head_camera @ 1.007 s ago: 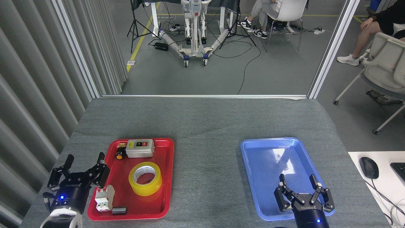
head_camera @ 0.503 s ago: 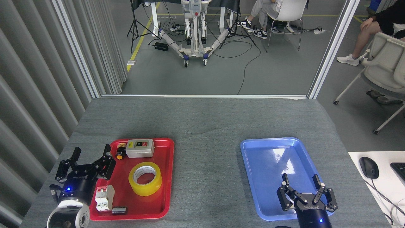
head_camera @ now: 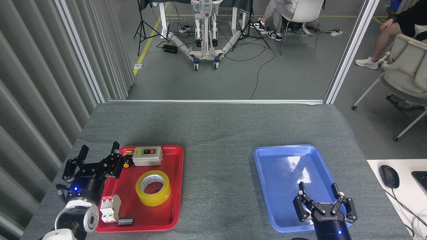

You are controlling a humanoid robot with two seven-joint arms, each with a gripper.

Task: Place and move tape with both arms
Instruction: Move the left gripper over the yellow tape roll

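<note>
Over the last second, left gripper [head_camera: 98,156] advanced up and inward along the left edge of the red tray [head_camera: 173,186], from beside the tray's middle to a spot level with its far end, fingers spread wide and holding nothing. Now overlapping the tray's far-left corner, close to the small black-and-yellow push button [head_camera: 126,163] and the grey switch box [head_camera: 147,156]. Right gripper [head_camera: 325,200] slipped slightly back and down over the near end of the blue tray [head_camera: 267,160], fingers likewise splayed and empty. Roll of yellow packing tape [head_camera: 153,188] unmoved: lying flat, core hole up, in the middle of the red tray, apart from the white circuit breaker [head_camera: 110,208] and the small black block [head_camera: 126,221] at the near-left corner. Blue tray bare, nothing yet carried across the grey desk [head_camera: 217,126]. Judged from this, an approach phase only: left side closing in for a pickup, but past the tape's line and offset to its left, so a swing rightward and a descent over the roll probably needed before any grasp. Right side apparently waiting at the blue tray, perhaps for a handover or for receiving the roll. Some risk of clipping the push button or switch box on the way in.
</note>
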